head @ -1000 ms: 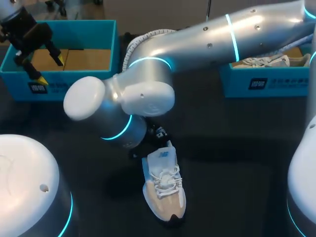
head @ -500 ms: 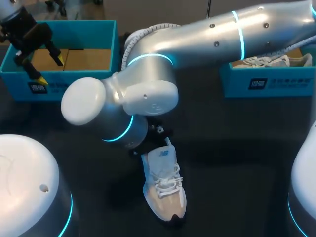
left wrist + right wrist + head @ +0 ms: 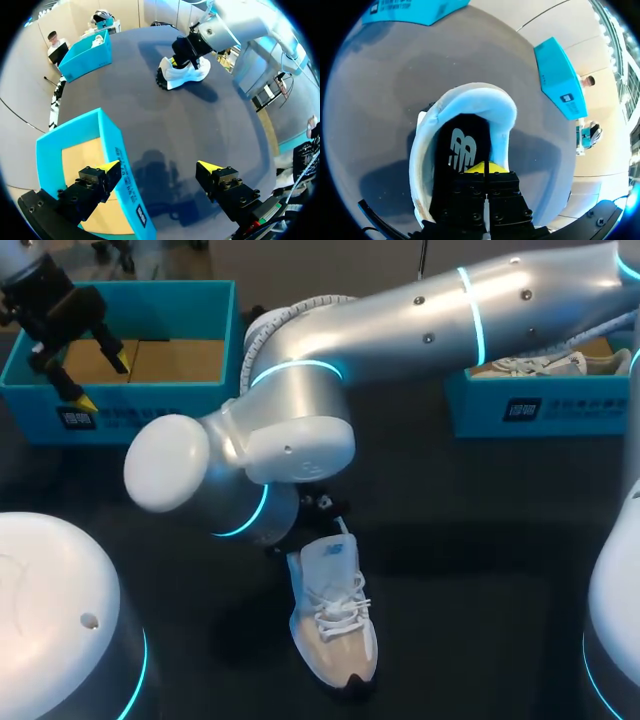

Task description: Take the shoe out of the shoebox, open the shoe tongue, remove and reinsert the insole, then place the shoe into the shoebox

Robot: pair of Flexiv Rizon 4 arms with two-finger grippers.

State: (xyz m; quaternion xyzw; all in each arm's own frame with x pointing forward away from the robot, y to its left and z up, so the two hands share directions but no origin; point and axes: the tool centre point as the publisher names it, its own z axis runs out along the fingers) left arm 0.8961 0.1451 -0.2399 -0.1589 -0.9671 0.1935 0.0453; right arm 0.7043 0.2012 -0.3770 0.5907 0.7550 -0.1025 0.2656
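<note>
Right gripper [image 3: 484, 167] sits in the mouth of the white sneaker [image 3: 332, 615], tips pinched together over the dark insole [image 3: 452, 150], nothing visibly caught, and the right arm [image 3: 400, 325] hides the heel from above. The sneaker lies on the table [image 3: 480, 540], apart from both boxes. Left gripper [image 3: 160, 167] hangs wide open and empty astride the front wall of the blue shoebox [image 3: 117, 145]; a second shoebox [image 3: 540, 410] at right holds another shoe [image 3: 530, 365]

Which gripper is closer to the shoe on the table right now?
Right. The right gripper is inside the shoe at its heel opening; the left gripper hangs over a shoebox wall, well away.
</note>
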